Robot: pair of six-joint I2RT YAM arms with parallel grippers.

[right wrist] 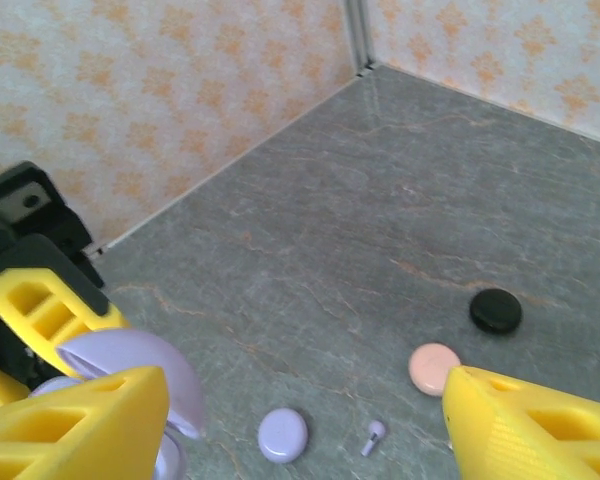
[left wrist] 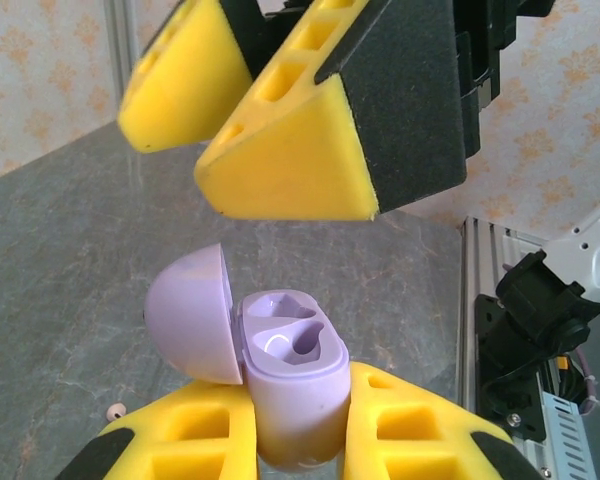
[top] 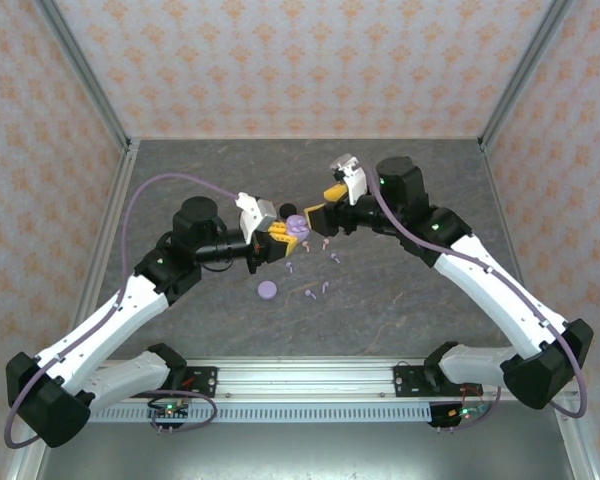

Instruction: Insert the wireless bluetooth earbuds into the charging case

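My left tool [top: 278,238] is clenched on the lavender charging case [left wrist: 290,375]. It holds the case up with the lid flipped back, so the wells face upward for loading; both wells look empty. My right tool [top: 313,216] hangs released and empty just above the case. The earbuds [top: 309,295] lie loose on the table [top: 400,300] nearby. The case's base is hidden between the fingers, and the earbud colours are hard to judge from overhead.

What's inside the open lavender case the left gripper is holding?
Two moulded sockets show in the lavender case, its lid swung back; no earbud is clearly seated. The sockets' bottoms are in shadow, and the left gripper's fingers cover the case's lower body.
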